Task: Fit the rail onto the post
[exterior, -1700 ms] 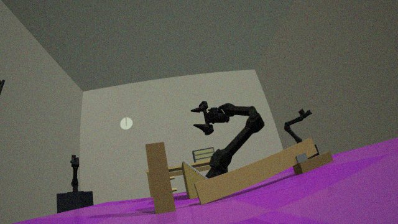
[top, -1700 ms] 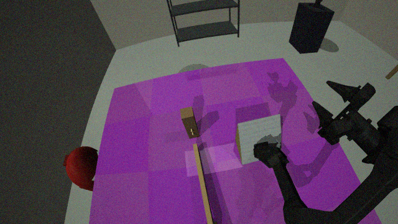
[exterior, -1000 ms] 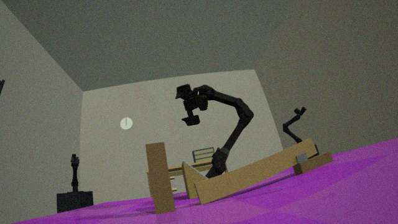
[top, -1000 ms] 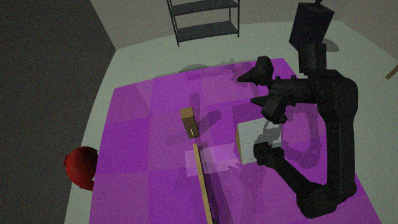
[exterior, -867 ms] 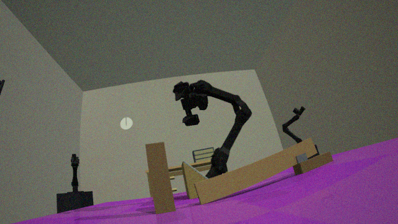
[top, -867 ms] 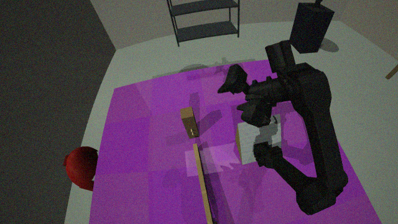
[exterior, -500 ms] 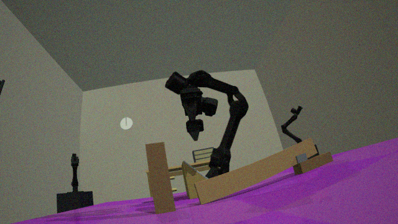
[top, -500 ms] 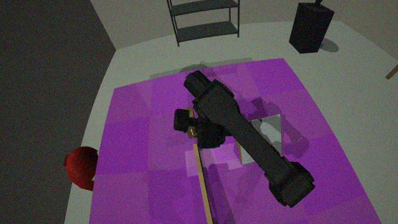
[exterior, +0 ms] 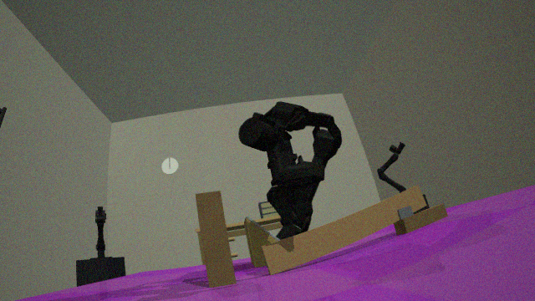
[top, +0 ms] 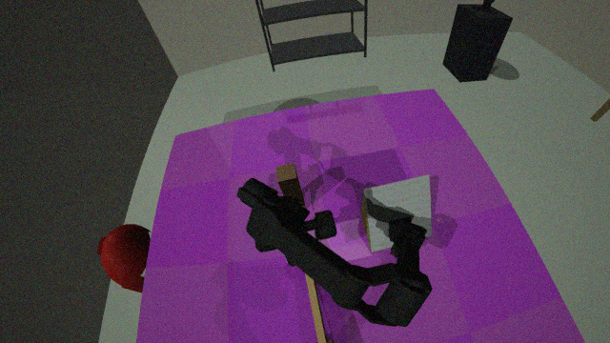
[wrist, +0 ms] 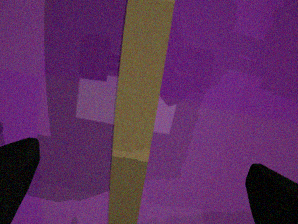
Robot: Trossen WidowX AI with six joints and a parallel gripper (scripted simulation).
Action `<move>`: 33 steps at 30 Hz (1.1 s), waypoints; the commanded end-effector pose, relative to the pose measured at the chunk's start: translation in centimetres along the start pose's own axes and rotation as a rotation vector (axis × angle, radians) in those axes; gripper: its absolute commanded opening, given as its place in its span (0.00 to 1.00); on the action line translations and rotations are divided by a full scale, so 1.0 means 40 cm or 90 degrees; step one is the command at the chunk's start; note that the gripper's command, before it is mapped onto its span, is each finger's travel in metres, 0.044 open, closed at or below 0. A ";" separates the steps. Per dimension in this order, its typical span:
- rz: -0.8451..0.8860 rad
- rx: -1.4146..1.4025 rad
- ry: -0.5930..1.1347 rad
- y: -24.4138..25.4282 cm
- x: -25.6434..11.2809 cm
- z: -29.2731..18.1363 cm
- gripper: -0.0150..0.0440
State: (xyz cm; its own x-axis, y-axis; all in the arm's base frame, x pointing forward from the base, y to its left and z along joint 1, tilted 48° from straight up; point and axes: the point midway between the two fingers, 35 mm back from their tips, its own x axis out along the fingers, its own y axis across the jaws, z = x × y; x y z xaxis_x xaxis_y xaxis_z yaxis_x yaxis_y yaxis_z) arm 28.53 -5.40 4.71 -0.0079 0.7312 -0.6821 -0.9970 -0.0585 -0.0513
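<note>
The wooden rail slopes down from the bracket on the low footboard block to its near end on the table. The upright post stands a short gap from that end, with two pegs pointing toward it. My gripper is open and empty, its fingers wide apart on either side of the rail in the wrist view, which looks down on the rail's top edge. In the top view the arm hides the rail's near end and the pegs.
A pale slanted panel stands beside the rail and post, close to the arm's base. The purple table has a red round object beyond its left edge. A shelf and a black pedestal stand farther back.
</note>
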 end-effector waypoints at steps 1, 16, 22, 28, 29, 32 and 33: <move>0.005 0.006 -0.003 0.005 0.018 -0.001 1.00; 0.005 0.006 -0.002 0.005 0.079 -0.001 1.00; 0.005 0.006 -0.003 0.006 0.103 0.000 1.00; 0.005 0.006 -0.003 0.009 0.127 0.001 1.00; 0.005 0.006 -0.003 0.009 0.131 0.001 1.00; 0.005 0.006 -0.004 0.011 0.143 0.002 1.00; 0.005 0.006 -0.004 0.011 0.147 0.002 1.00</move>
State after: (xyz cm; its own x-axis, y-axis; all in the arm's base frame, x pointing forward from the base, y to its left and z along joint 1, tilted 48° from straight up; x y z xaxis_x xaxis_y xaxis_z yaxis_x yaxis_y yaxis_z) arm 28.28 -1.62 1.08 -0.0103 0.7308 -0.6825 -0.9972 -0.0582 -0.0472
